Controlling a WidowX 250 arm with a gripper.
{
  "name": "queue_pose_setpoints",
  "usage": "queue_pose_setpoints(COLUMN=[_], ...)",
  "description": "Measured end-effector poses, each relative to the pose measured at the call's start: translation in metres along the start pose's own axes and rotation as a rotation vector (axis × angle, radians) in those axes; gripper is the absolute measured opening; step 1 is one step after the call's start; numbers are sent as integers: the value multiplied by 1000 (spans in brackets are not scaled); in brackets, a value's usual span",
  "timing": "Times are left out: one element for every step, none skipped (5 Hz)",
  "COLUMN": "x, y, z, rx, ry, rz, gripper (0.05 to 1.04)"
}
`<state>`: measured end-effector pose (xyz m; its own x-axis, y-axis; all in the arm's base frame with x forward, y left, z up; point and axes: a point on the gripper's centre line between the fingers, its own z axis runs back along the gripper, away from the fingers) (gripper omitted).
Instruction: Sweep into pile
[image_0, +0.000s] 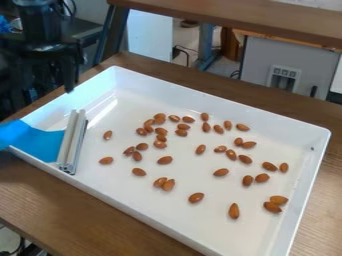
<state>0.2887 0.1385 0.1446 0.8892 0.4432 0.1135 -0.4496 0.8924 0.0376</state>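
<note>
White tray (133, 208), end effector (48, 90), fingers parted

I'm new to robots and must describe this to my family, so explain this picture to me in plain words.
There is one picture, taken by a fixed camera looking down at a slant on a table.

The dark machine at the upper left is a robot arm. Its end effector, the part that grasps, hangs by the left side of a white tray.

The tray sits on a brown wooden table. Scattered inside it are many brown almonds, some touching, others alone; they do not form one pile.

At the tray's left end is a blue piece with a pale ribbed bar beside it, probably a sweeping tool. The blue piece runs out of the picture at the left, so I cannot tell what, if anything, holds it.
</note>
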Motion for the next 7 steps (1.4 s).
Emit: queue_pose_setpoints(x=[-7, -14, -19, -16, -14, -14, -13], y=[-6, -13, -14, -13, -14, -13, -13], z=[-13, -26, -30, -33, -45, -55, -61], rx=[-16, -65, -79, -75, -71, -69, -63], ry=[-67, -92, -131, -152, -147, -128, -119], rz=[24, 29, 20, 20, 31, 44, 40], gripper=[1000, 1000, 1000, 1000, 1000, 1000, 1000])
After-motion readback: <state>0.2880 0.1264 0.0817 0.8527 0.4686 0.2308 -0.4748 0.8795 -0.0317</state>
